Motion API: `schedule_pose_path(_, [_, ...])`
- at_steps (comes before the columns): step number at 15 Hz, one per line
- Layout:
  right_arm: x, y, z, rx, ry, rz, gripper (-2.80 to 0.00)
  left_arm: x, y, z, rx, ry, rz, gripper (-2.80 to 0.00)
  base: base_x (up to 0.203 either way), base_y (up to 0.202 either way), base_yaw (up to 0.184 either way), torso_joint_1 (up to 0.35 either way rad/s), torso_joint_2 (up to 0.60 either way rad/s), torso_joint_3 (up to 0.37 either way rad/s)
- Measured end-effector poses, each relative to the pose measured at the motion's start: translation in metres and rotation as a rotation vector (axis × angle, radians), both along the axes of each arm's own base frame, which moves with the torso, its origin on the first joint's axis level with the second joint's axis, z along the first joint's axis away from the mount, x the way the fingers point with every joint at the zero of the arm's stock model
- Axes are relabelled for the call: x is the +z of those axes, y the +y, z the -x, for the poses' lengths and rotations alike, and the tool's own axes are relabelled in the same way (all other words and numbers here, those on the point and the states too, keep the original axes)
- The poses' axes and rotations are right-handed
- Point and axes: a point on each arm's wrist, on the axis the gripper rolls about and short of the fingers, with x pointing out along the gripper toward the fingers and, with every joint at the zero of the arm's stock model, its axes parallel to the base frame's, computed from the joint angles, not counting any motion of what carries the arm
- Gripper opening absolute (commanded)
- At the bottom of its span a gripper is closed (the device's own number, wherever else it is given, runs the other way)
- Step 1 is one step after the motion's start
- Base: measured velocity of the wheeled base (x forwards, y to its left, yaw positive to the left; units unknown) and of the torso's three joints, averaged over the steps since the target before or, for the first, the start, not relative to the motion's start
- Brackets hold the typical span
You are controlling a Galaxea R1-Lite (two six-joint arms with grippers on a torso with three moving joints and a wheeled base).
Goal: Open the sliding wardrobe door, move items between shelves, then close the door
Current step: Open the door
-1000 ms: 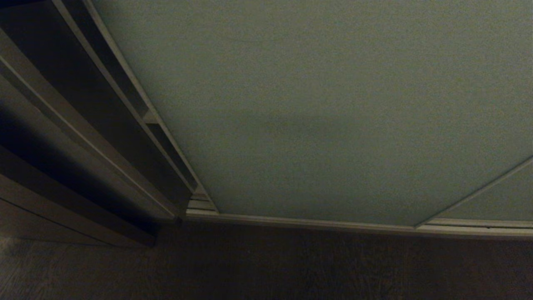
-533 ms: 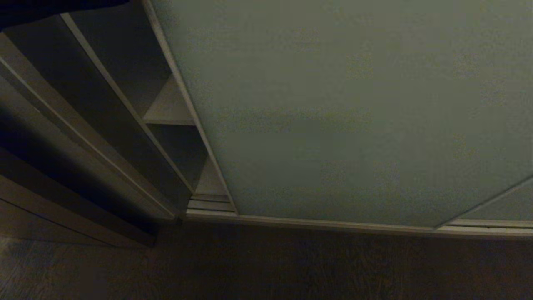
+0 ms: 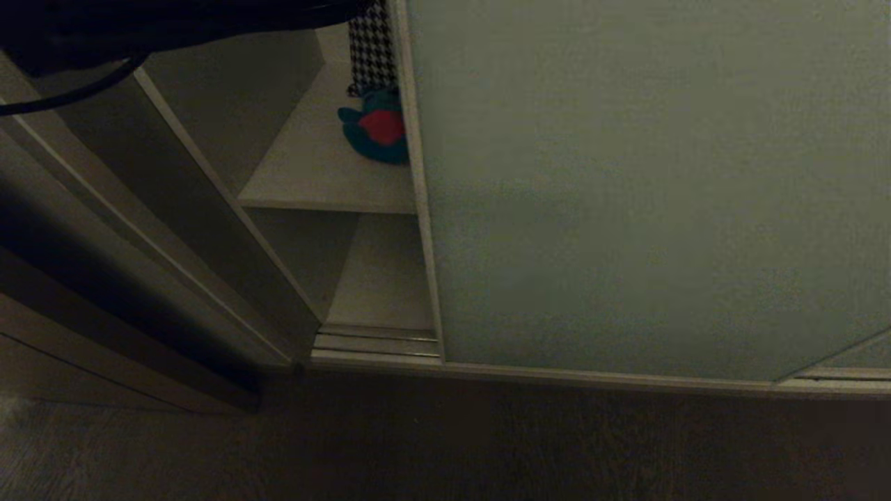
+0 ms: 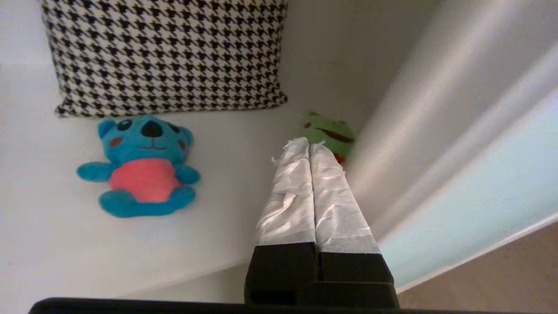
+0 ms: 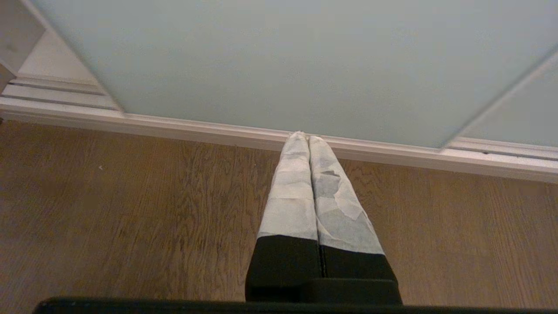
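The sliding wardrobe door (image 3: 626, 188), a pale grey-green panel, stands partly slid to the right, and its beige edge (image 3: 418, 174) bounds an open gap. In the gap a blue plush toy (image 3: 376, 132) with a red belly lies on the upper white shelf (image 3: 313, 174), above a lower shelf (image 3: 383, 285). The left wrist view shows that blue toy (image 4: 146, 172) and a green frog toy (image 4: 329, 137) on the shelf (image 4: 218, 218). My left gripper (image 4: 308, 146) is shut and empty, close beside the door's edge (image 4: 418, 131), with the frog just beyond its tips. My right gripper (image 5: 304, 137) hangs shut and empty over the floor.
A black-and-white houndstooth pillow (image 4: 165, 52) leans at the back of the upper shelf behind the toys. A shadowed grey side panel (image 3: 174, 229) bounds the opening on the left. The floor track (image 5: 218, 131) runs along the wooden floor (image 5: 130, 209). My dark left arm (image 3: 139, 28) crosses the top.
The door has slid to the right, widening the gap. The shelves, the blue toy and the pillow have come into sight. My left arm has entered at the top of the head view.
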Motion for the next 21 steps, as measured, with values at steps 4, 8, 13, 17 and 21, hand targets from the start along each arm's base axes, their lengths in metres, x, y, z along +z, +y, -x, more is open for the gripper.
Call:
schedule_pose_path(4, [0.0, 0.0, 0.0, 0.0, 0.0, 0.0, -2.8, 0.002, 0.02, -0.005, 0.124, 0.015, 0.003, -2.8, 0.0, 0.0, 0.0, 0.0, 0.0, 0.0])
schedule_pose_path(8, [0.0, 0.0, 0.0, 0.0, 0.0, 0.0, -2.8, -0.013, 0.07, 0.015, 0.293, 0.095, -0.054, -2.8, 0.0, 0.0, 0.0, 0.0, 0.0, 0.0])
schedule_pose_path(13, [0.0, 0.0, 0.0, 0.0, 0.0, 0.0, -2.8, -0.094, 0.119, 0.093, 0.376, 0.273, -0.146, -2.8, 0.0, 0.0, 0.0, 0.0, 0.0, 0.0])
schedule_pose_path(17, [0.0, 0.0, 0.0, 0.0, 0.0, 0.0, -2.8, -0.185, 0.143, 0.173, 0.409, 0.345, -0.176, -2.8, 0.0, 0.0, 0.0, 0.0, 0.0, 0.0])
schedule_pose_path(21, [0.0, 0.0, 0.0, 0.0, 0.0, 0.0, -2.8, -0.262, 0.149, 0.214, 0.432, 0.328, -0.203, -2.8, 0.0, 0.0, 0.0, 0.0, 0.0, 0.0])
